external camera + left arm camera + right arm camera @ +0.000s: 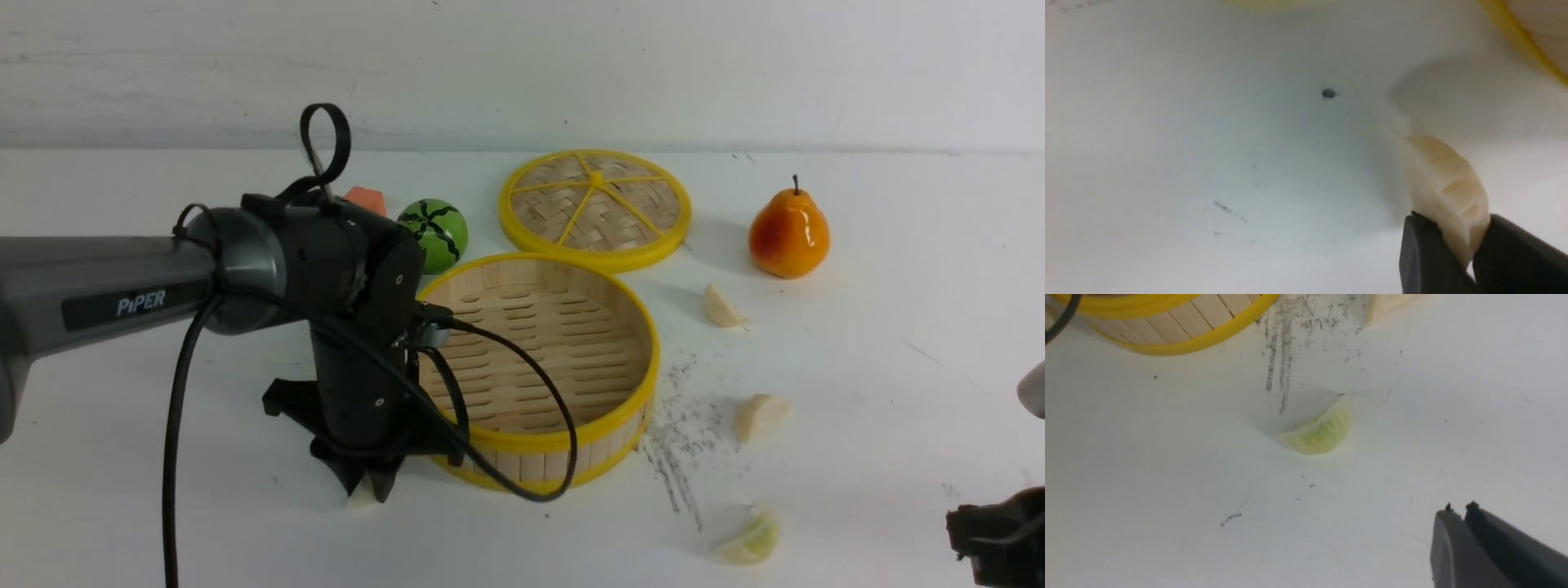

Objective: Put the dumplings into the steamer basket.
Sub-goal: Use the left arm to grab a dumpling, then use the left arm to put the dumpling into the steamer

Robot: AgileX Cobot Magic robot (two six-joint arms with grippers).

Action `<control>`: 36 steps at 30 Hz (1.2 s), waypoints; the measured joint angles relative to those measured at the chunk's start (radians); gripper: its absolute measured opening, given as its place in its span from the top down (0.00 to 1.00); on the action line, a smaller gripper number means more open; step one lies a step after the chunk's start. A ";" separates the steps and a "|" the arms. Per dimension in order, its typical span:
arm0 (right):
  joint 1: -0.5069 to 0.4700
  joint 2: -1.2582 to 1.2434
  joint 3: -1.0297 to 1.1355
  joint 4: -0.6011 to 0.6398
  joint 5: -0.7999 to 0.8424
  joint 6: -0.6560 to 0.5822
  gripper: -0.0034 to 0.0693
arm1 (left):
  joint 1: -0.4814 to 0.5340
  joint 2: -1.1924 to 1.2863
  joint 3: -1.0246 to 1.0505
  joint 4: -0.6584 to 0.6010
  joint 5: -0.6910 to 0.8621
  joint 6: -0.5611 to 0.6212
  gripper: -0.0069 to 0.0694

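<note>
Jaws of the left gripper (1453, 218) pinch a cream-white pleated crescent dumpling (1447, 183) low over the scuffed white table (1167, 122), just beside the round wooden-slat steamer basket with yellow rims (629, 425). On the grey left arm (82, 286), white lettering reads "PiPER". Jaws of the right gripper (1459, 508) sit together, well apart from a pale green translucent crescent dumpling (1318, 433). Two more cream-white dumplings (722, 306) (759, 415) lie right of the basket

Open table (1167, 477) around green dumpling (1318, 433) (basket (1180, 322) near)
</note>
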 joint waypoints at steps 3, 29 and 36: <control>0.000 0.000 0.000 0.003 0.000 0.000 0.90 | 0.000 -0.048 0.000 0.004 0.013 0.015 0.71; 0.000 0.000 0.000 0.069 0.011 -0.004 0.88 | 0.000 0.136 -0.562 -0.254 0.019 0.129 0.72; 0.000 0.000 0.000 0.069 0.025 -0.004 0.87 | 0.000 0.323 -0.686 -0.197 0.036 0.088 0.72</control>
